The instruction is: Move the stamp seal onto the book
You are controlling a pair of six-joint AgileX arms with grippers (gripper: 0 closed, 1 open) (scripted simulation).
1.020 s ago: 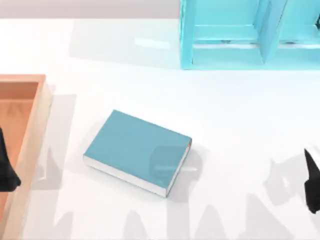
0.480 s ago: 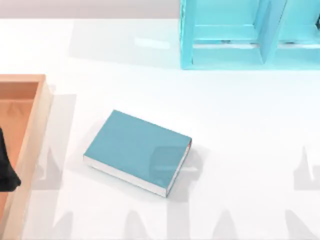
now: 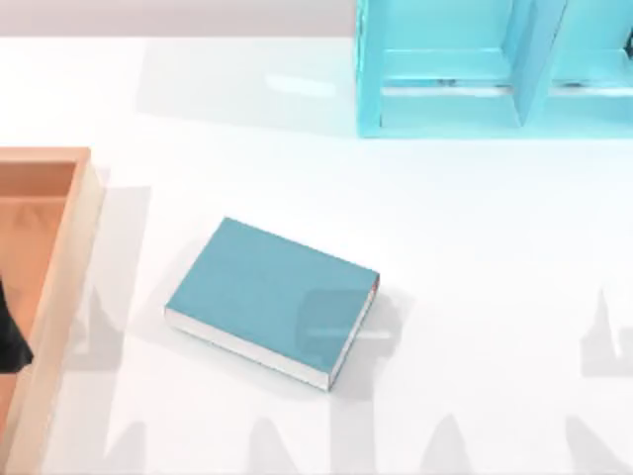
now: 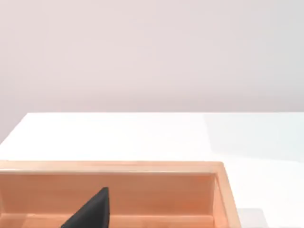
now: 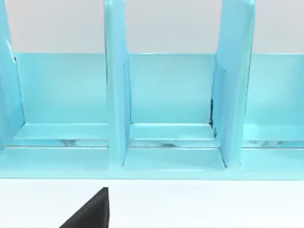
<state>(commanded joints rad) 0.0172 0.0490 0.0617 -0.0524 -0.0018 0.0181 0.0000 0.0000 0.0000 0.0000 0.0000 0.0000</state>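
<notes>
A: Where is the thick teal-blue book (image 3: pixel 259 292) with white page edges to be found?

B: It is laid flat on the white table (image 3: pixel 475 237), a little left of the middle, well apart from the light turquoise shelf unit (image 3: pixel 445 109) at the far edge and near the pale wooden tray (image 3: pixel 69 257) at the left. Where the stamp seal lies cannot be told.

A: And which way is the book pointed?

B: Its long axis is turned on a diagonal, from far-left to near-right. Page edges are shown along the near long side and the right short side, with a bit of red at the right corner. A faint grey patch (image 3: pixel 336 317) is seen on the cover near that end.

A: How might the stamp seal be expected to handle?

B: It is judged to be light, stiff and not fragile, so a grasp across two opposite flat sides, upright, should serve. The stiff, level cover should make a steady landing place, best used near its middle.

A: What of the grippers?

B: The left gripper (image 3: pixel 8 336) is held over the tray at the table's left edge; the right gripper (image 5: pixel 90 211) is faced towards the shelf unit. Whether either is open or closed cannot be told
</notes>
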